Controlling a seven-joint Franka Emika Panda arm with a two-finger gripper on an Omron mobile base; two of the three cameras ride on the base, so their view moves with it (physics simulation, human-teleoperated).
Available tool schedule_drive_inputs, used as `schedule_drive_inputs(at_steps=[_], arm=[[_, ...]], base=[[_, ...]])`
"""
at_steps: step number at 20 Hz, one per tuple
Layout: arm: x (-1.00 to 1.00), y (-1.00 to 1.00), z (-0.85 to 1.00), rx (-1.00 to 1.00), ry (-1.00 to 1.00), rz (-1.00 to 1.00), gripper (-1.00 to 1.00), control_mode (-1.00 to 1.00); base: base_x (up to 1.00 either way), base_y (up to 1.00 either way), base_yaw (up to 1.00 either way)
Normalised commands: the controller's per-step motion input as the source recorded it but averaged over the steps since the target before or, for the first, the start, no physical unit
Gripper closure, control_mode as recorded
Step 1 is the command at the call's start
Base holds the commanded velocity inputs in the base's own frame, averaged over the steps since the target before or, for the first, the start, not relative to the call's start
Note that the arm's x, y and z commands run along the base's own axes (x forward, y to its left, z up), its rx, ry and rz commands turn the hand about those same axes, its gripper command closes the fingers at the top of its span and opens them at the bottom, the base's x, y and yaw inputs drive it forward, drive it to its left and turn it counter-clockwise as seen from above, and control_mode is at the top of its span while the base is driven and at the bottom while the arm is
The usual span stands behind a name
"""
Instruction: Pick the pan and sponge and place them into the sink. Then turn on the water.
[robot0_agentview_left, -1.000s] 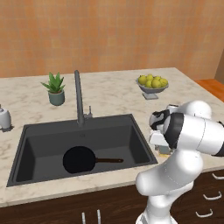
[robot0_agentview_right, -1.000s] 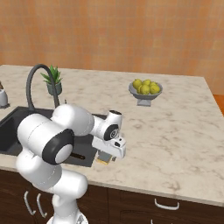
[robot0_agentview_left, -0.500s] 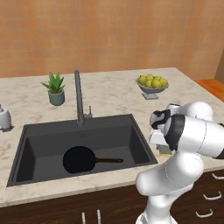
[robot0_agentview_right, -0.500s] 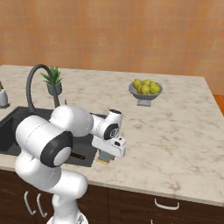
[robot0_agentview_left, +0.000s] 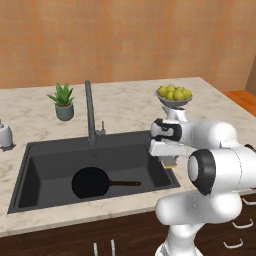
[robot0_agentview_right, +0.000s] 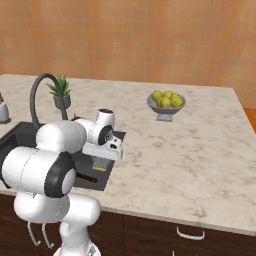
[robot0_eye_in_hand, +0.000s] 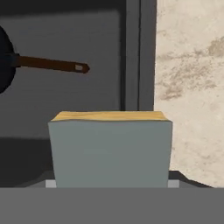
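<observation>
Gripper (robot0_agentview_left: 170, 161) pinching sponge (robot0_eye_in_hand: 110, 146) between its jaws, at the right edge of sink (robot0_agentview_left: 35, 150), over the rim strip. Pan (robot0_agentview_left: 91, 182) lies on the basin floor, handle pointing right. Risk, as I judge it: a release this near the rim could leave the sponge on the marble counter (robot0_agentview_right: 200, 150) instead of inside. Gooseneck faucet (robot0_agentview_left: 90, 112) stands behind the basin, in the way of nothing. Potted plant (robot0_agentview_left: 63, 101), lemon bowl (robot0_agentview_left: 174, 96), soap dispenser (robot0_agentview_left: 5, 134) well apart

A black pan (robot0_agentview_left: 90, 183) with a brown handle is seen in the dark grey sink (robot0_agentview_left: 47, 155); beige marbling is shown on the counter (robot0_agentview_right: 190, 150). The sponge (robot0_eye_in_hand: 110, 146) is coloured yellow and grey-green.
</observation>
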Motion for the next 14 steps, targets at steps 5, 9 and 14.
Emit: schedule_drive_inputs(at_steps=[5,9,14], arm=[[0.88,0.84,0.09,0.03,-0.07,0.48,1.00,-1.00],[0.84,0.66,-0.01,0.03,-0.01,0.55,1.00,-1.00],[0.32,0.36,-0.19,0.00,0.01,0.54,1.00,-1.00]], base=[[0.00,0.00,0.00],[0.00,0.00,0.00],[0.00,0.00,0.00]])
